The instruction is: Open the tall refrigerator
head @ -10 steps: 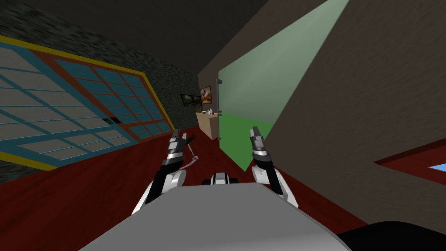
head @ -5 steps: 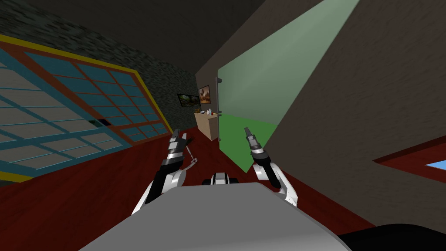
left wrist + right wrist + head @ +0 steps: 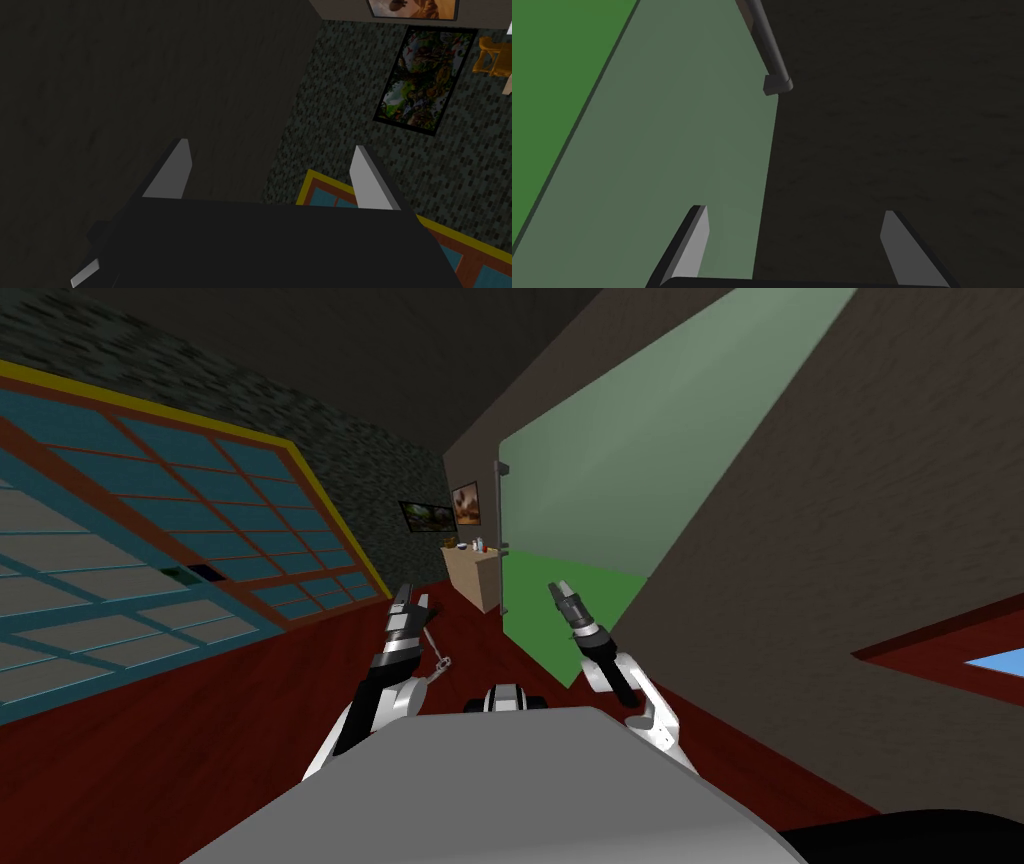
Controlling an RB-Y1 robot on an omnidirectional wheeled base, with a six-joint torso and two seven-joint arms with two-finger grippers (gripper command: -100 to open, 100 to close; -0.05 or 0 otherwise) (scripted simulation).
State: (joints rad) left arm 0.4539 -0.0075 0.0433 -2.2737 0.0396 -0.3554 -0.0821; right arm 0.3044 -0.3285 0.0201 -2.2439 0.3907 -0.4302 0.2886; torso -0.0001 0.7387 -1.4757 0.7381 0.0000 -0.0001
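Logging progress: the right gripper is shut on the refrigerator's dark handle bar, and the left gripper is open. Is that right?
No. The right gripper is open, short of the dark handle bar of the refrigerator, as the right wrist view shows; the left gripper is open.

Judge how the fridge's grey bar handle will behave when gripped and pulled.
The handle looks like a rigid bar on an end bracket, so it is probably stiff. Its smooth round surface may slip in the open right gripper. The tall door likely swings heavily.
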